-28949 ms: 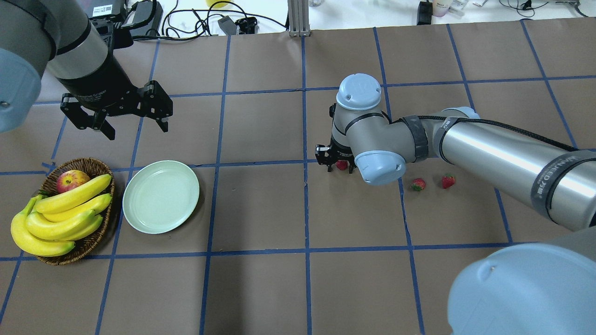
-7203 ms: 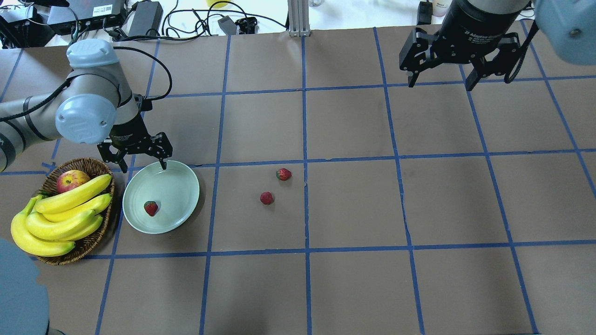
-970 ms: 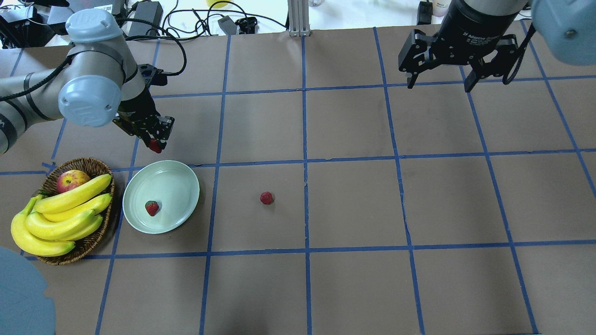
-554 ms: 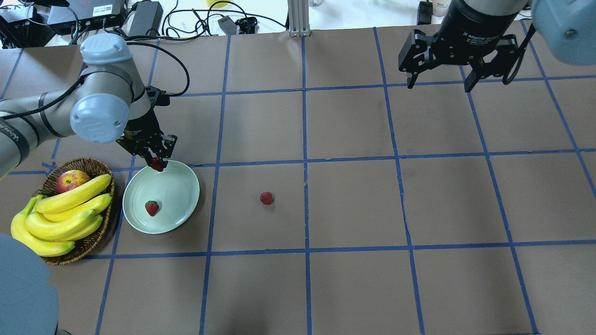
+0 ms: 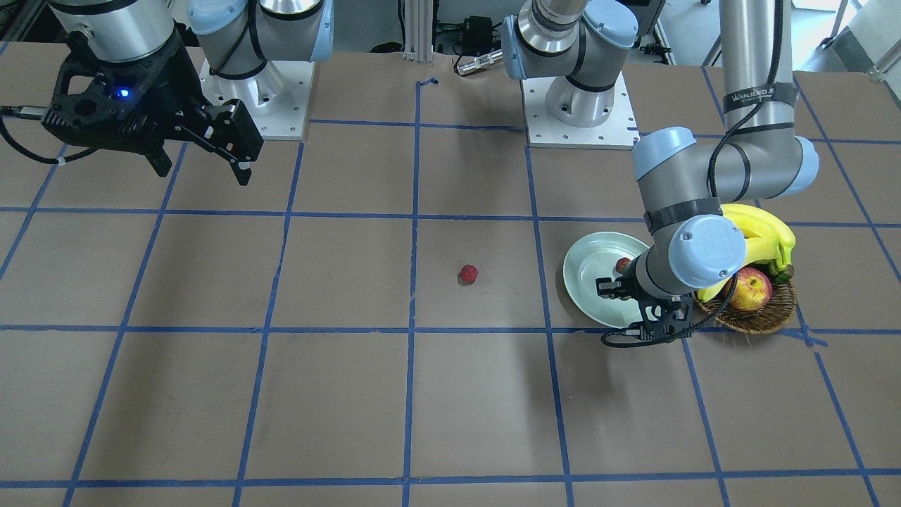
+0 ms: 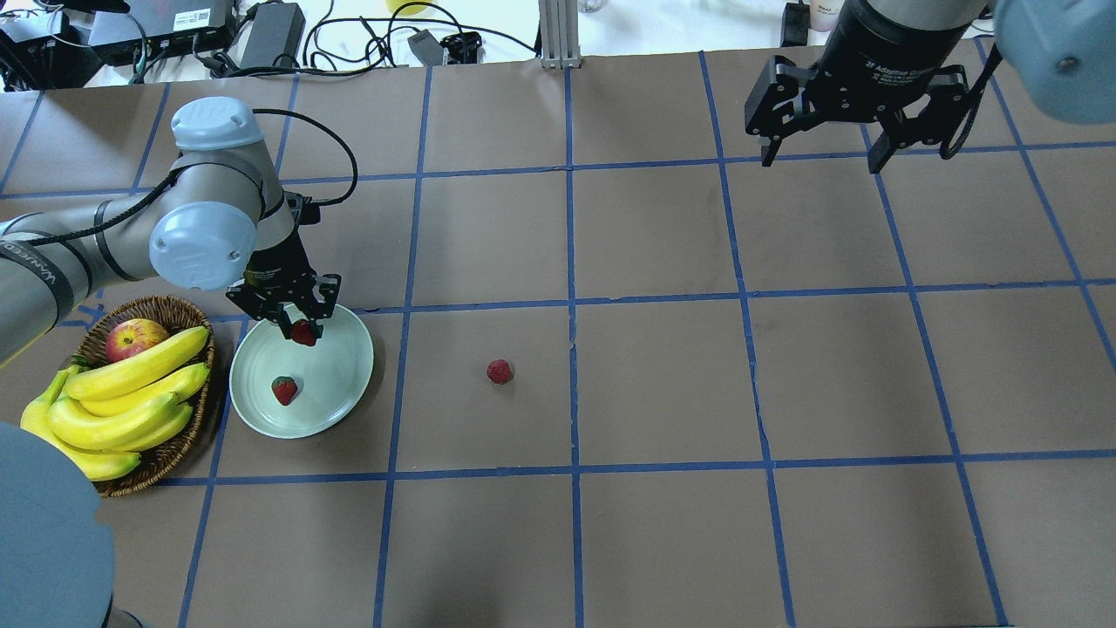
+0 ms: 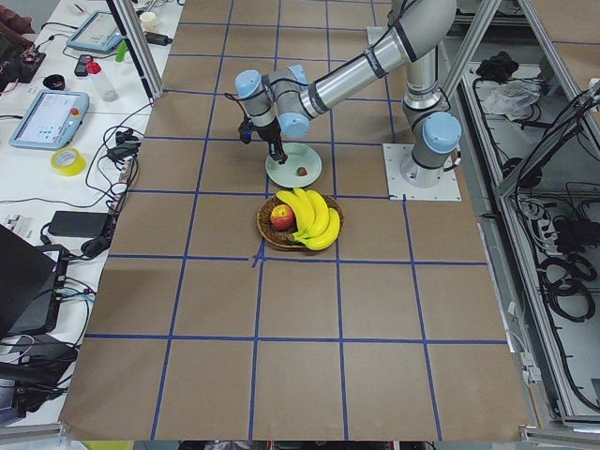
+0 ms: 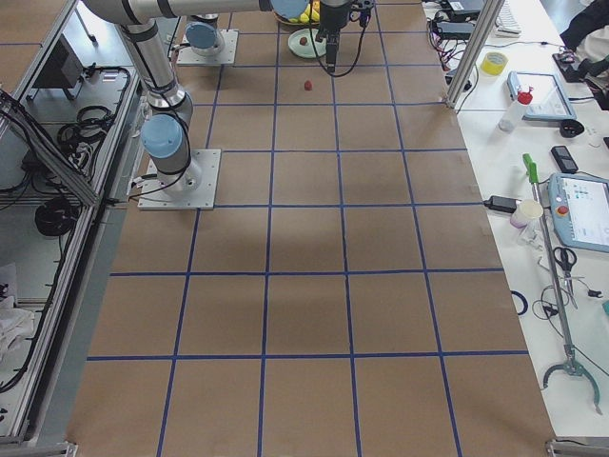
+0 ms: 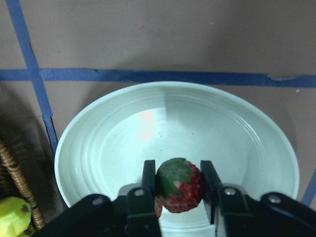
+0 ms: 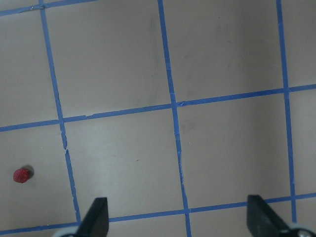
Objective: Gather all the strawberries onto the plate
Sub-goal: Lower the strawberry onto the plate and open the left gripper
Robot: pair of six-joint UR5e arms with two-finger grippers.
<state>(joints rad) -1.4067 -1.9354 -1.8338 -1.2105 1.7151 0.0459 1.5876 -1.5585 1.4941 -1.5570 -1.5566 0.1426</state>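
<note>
My left gripper (image 6: pixel 303 331) is shut on a strawberry (image 9: pixel 178 185) and holds it just above the far part of the pale plate (image 6: pixel 340 384). Its fingers (image 9: pixel 148 178) press the berry's two sides. A second strawberry (image 6: pixel 284 390) lies in the plate nearer the robot and also shows in the front-facing view (image 5: pixel 622 265). Another strawberry (image 6: pixel 499 372) lies on the brown table to the plate's right (image 5: pixel 469 274). My right gripper (image 6: pixel 819 161) hangs open and empty, high over the far right of the table (image 10: pixel 180 217).
A wicker basket (image 6: pixel 166 458) with bananas (image 6: pixel 131 392) and an apple (image 6: pixel 132 337) stands right against the plate's left side. Cables and boxes (image 6: pixel 261 35) line the far table edge. Blue tape lines grid the brown table.
My left gripper came down and toward the robot with the strawberry, from beyond the plate's far rim to over the plate. The right arm rose and opened its gripper wider.
</note>
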